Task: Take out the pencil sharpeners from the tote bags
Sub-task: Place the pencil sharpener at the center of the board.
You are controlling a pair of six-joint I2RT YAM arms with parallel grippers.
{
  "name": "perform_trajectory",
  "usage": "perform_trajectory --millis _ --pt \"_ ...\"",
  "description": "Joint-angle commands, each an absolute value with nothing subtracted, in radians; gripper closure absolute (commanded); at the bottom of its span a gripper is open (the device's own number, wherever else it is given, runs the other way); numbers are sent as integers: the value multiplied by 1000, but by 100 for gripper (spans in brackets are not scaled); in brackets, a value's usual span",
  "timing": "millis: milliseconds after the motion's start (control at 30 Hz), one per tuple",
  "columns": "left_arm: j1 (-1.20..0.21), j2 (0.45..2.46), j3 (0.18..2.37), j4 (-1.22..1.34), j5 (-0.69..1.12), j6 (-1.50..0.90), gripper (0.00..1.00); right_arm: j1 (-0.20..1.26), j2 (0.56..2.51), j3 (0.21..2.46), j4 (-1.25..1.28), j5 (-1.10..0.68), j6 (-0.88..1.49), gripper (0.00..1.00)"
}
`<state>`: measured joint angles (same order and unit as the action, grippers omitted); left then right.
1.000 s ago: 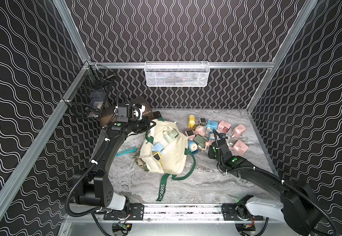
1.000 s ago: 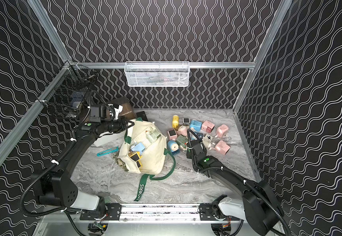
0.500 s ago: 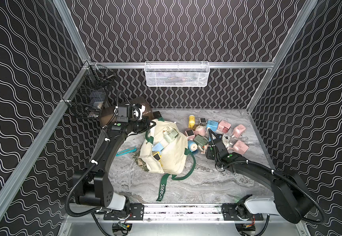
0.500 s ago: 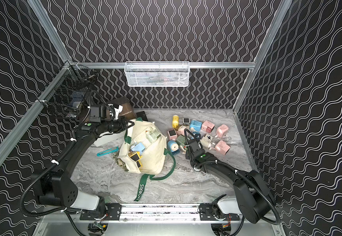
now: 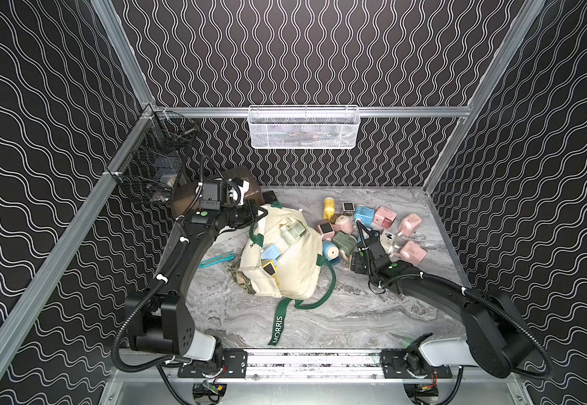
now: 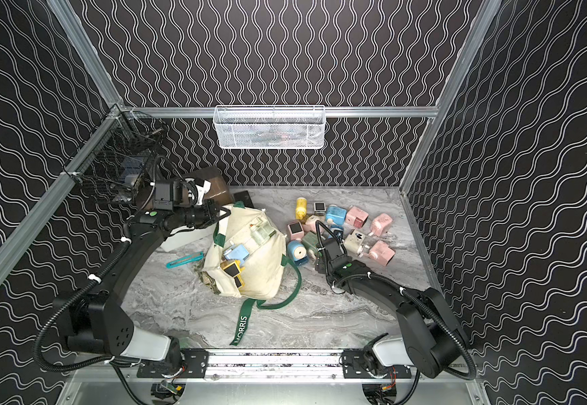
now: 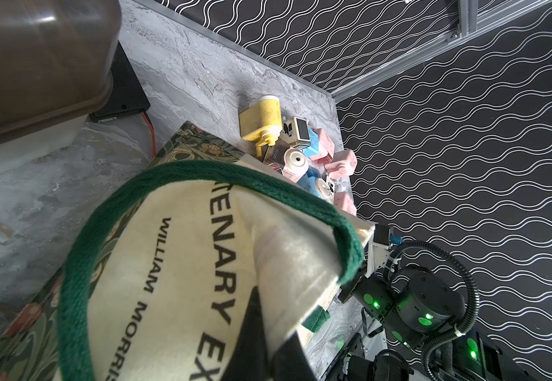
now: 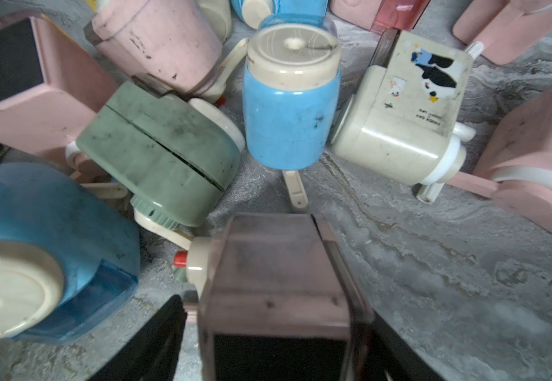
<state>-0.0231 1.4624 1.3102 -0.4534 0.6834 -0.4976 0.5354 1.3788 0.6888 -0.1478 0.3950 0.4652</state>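
Tote bag: one.
Pencil sharpeners lying out on the table, right side: thirteen counted (six pink, three blue, two cream, one green, one yellow). They overlap, so the count is approximate.
Sharpeners showing in the bag's mouth: three (one green, one blue, one yellow).
Teal strip tool: one.
White mesh basket: one.
Black wire basket: one.
Brown-lidded box: one.
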Motion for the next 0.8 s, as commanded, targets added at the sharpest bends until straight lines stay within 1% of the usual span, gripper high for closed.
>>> perform_trajectory --millis 0,167,367,500,633,700,767 --pt "-23 1459 1317 -397 715 -483 100 535 1375 695 -133 390 485 15" --pt "-23 1460 1318 -397 715 -483 100 537 1323 686 -131 387 481 11" --pt "-23 1459 1319 -397 716 -482 100 537 1192 631 -64 357 458 10" --pt "-23 1458 1318 -396 716 -482 100 544 1064 593 0 246 429 14" --pt "-23 1460 1321 -400 715 -480 100 576 954 554 98 94 402 19" --pt "-23 1460 1322 -399 713 -479 100 618 942 554 138 34 378 20" --pt "-23 1460 1324 -402 712 -475 100 682 972 579 156 14 345 19"
